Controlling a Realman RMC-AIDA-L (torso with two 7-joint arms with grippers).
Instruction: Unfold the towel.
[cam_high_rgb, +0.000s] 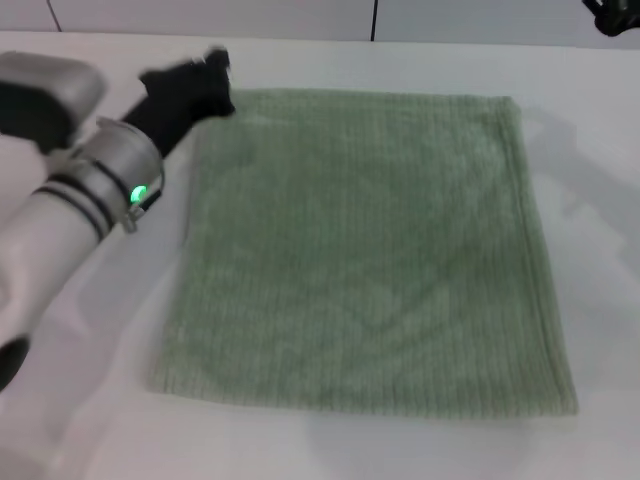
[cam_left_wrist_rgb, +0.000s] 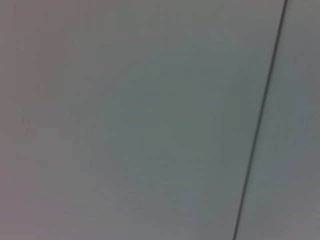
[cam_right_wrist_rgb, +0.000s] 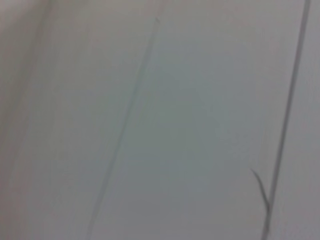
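Observation:
The pale sage-green towel (cam_high_rgb: 365, 250) lies spread flat on the white table (cam_high_rgb: 90, 400) in the head view, roughly square with hemmed edges. My left gripper (cam_high_rgb: 205, 80) is black and hovers just beside the towel's far left corner; it looks apart from the cloth. My right gripper (cam_high_rgb: 612, 14) shows only as a dark tip at the far right edge of the head view, away from the towel. Both wrist views show only plain pale surfaces with thin dark seams.
The left arm (cam_high_rgb: 70, 220), grey with a green light, crosses the table's left side. A wall with a dark vertical seam (cam_high_rgb: 375, 18) stands behind the table. A thin seam also shows in the left wrist view (cam_left_wrist_rgb: 260, 125).

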